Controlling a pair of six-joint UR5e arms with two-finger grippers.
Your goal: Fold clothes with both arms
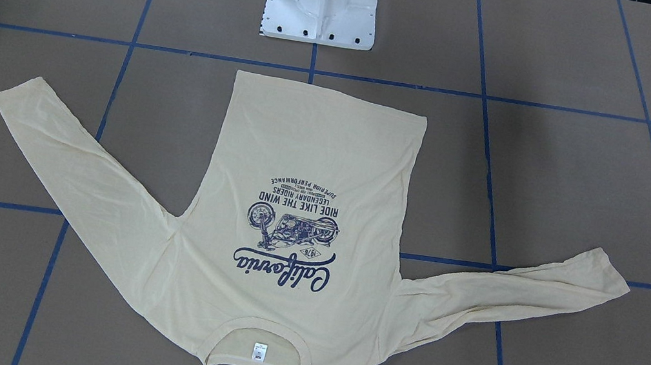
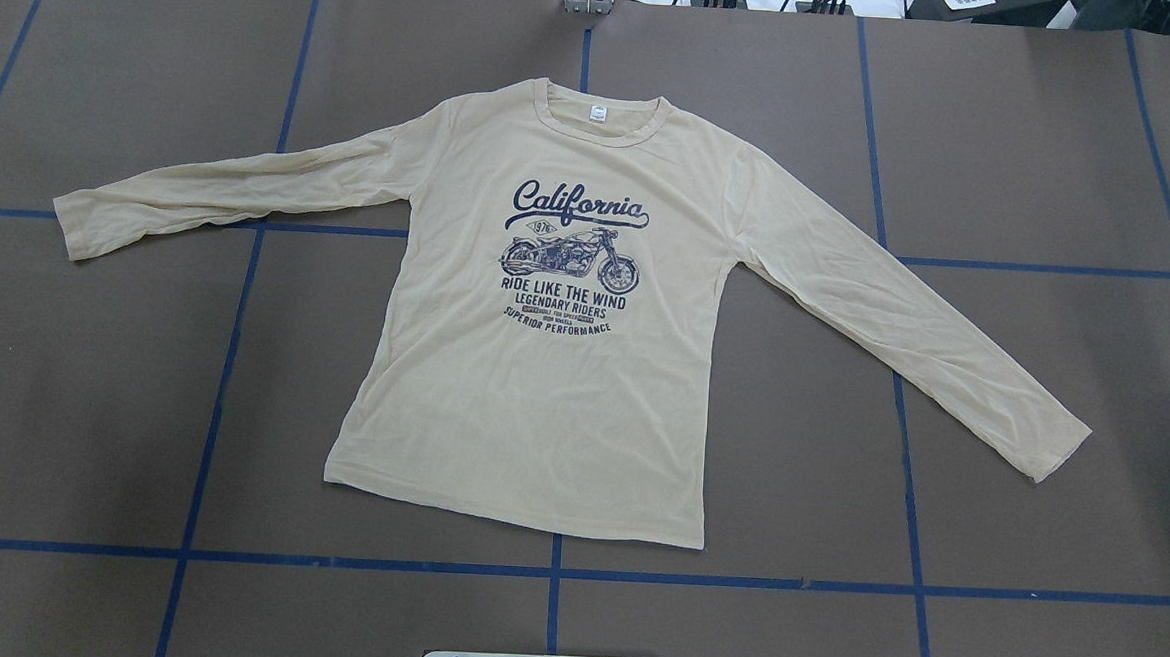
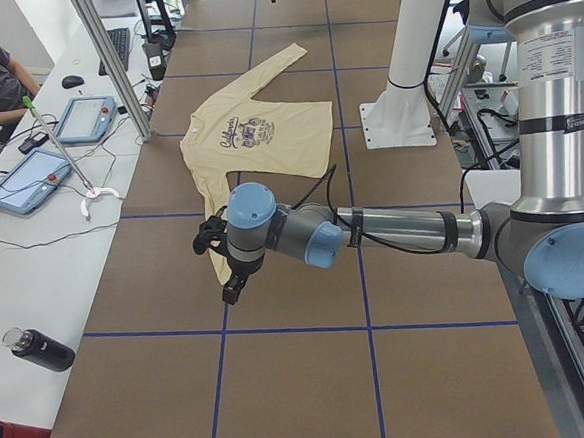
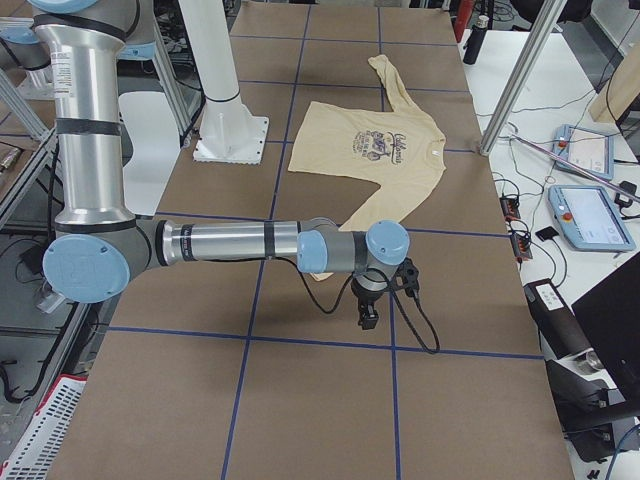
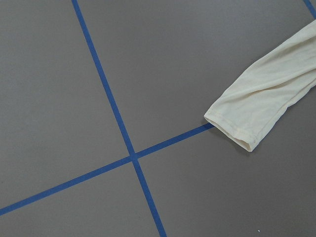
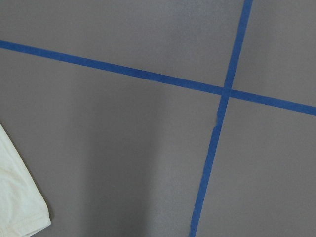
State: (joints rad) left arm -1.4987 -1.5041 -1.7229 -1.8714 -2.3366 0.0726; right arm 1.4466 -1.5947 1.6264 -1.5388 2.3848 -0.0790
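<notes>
The shirt (image 2: 540, 416), a thin, pale cream-yellow knit, lay flat and face up near the middle of the table (image 2: 91, 393), whose matte brown surface was marked into large squares by strips of blue tape (image 2: 233, 555). Its straight hem lay toward the white metal pedestal (image 1: 321, 5) and its ribbed round collar lay on the far side, with a small white neck label (image 2: 596, 115) showing inside. A navy print (image 2: 571, 258) of a motorcycle under looping "California" script sat on the chest, with block lettering below. The sleeve on the robot's left (image 2: 231, 195) ran out almost straight and was softly creased along its length. The sleeve on the robot's right (image 2: 906, 325) slanted back toward the robot's edge and lay smoother. Both sleeves tapered to narrow stitched cuffs. The left arm (image 3: 393, 230), a silver-grey tube with light blue joint caps, reached out over the table, and the left gripper (image 3: 232, 283) hung black and pointed down above the table near that sleeve's end. The left wrist view showed the rumpled cuff (image 5: 232, 131) touching a tape line. The right gripper (image 4: 368, 315) hung likewise near the other sleeve's end, whose rounded cuff corner (image 6: 24, 212) showed in the right wrist view. How far either gripper's jaws were parted could not be told, and neither was seen touching the cloth.
</notes>
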